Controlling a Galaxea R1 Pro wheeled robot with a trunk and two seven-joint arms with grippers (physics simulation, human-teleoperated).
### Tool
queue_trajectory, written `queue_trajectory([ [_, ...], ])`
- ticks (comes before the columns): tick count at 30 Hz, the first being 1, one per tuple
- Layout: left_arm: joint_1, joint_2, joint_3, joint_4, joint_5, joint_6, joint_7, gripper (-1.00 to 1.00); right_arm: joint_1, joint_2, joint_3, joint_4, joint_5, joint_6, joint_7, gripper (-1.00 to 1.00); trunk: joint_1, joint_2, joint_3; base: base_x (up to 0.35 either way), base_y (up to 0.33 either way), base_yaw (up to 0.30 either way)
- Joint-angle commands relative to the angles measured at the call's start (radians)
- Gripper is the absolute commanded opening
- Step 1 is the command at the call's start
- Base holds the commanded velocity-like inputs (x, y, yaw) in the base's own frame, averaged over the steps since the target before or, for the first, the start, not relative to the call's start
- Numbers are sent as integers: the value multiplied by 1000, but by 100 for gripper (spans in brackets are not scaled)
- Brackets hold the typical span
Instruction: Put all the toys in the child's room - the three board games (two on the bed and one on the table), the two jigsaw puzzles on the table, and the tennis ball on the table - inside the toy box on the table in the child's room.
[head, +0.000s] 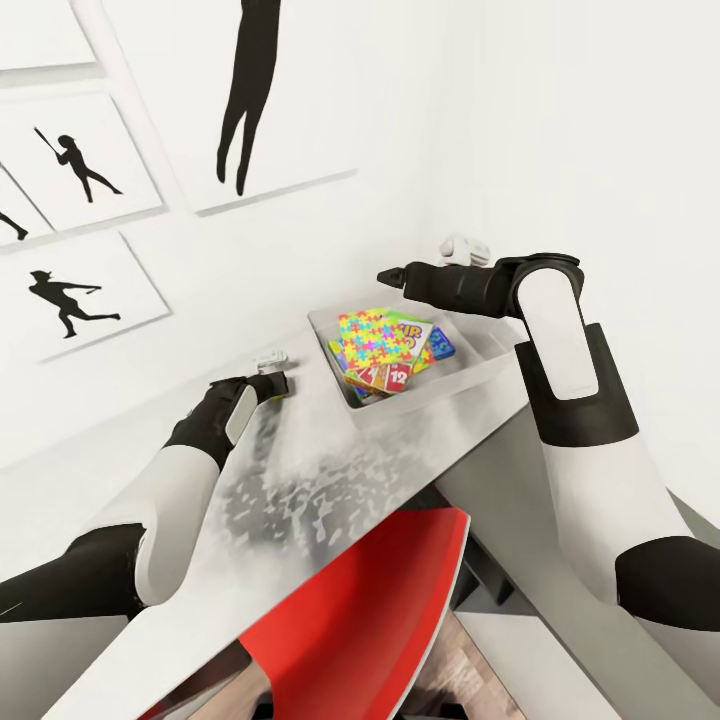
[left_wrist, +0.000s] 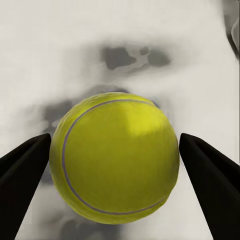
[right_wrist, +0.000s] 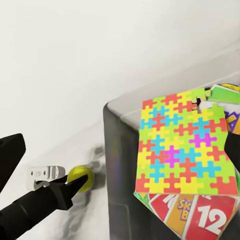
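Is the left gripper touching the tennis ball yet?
Cannot tell. In the left wrist view the ball sits between the left gripper's open fingers, which meet its outline on both sides, with no plain gap or contact.

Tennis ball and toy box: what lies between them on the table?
Bare table. In the right wrist view, the tennis ball, framed by the left hand, sits apart from the toy box, with only mottled grey tabletop between them.

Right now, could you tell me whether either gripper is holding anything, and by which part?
The left gripper straddles the ball at its widest part, fingers open beside it, not clamped. The right gripper holds nothing.
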Motion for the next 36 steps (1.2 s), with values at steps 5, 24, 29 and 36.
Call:
queue_trajectory([
  [5, 0, 0, 4, -32, 7, 10, 0, -100, -1, -1, 2, -1, -9, 1, -10, 100, 1, -2, 6, 0, 0, 0],
  [24, 0, 22, 18, -155, 26, 253, -38, -100, -1, -2, 0, -1, -8, 1, -11, 100, 1, -2, 37, 0, 0, 0],
  [29, 0, 58, 20, -213, 81, 388, -108, -100, -1, -2, 0, -1, -7, 1, -11, 100, 1, -2, 45, 0, 0, 0],
  [36, 0, 79, 21, -287, 98, 516, -131, -100, -1, -2, 0, -1, -6, 1, -11, 100, 1, -2, 56, 0, 0, 0],
])
